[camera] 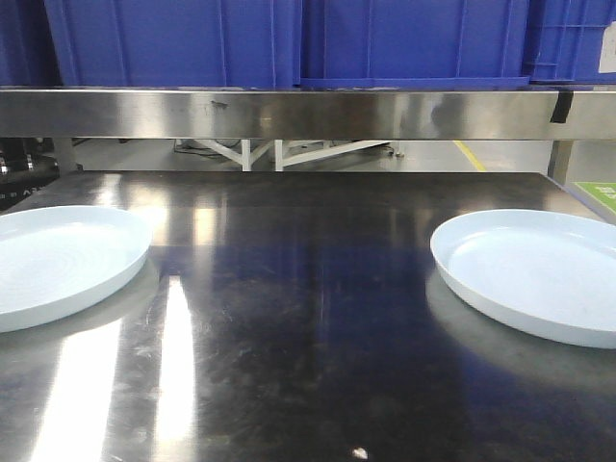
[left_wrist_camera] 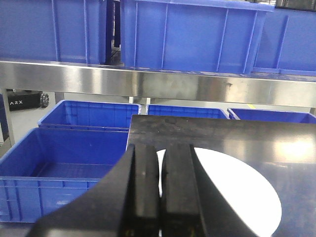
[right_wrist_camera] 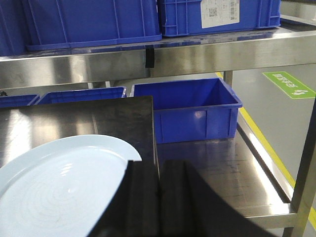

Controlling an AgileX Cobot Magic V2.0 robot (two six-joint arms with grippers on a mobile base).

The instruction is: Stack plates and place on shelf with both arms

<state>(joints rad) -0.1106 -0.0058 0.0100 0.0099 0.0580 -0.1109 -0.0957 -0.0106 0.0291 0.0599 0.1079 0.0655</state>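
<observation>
Two pale blue-white plates lie flat on the dark steel table [camera: 308, 289]: the left plate [camera: 58, 260] at the left edge and the right plate [camera: 539, 274] at the right edge, far apart. Neither gripper shows in the front view. In the left wrist view my left gripper [left_wrist_camera: 160, 148] is shut and empty, held above the near left rim of the left plate [left_wrist_camera: 232, 192]. In the right wrist view my right gripper [right_wrist_camera: 158, 164] is shut and empty, just off the near right rim of the right plate [right_wrist_camera: 59, 187].
A steel shelf [camera: 308, 114] runs across behind the table and carries large blue bins [camera: 183, 38]. More blue bins [left_wrist_camera: 64, 158] stand low beside the table's left end. A blue bin [right_wrist_camera: 187, 108] sits on a lower steel rack at the right, with a post [right_wrist_camera: 306, 173] beside it.
</observation>
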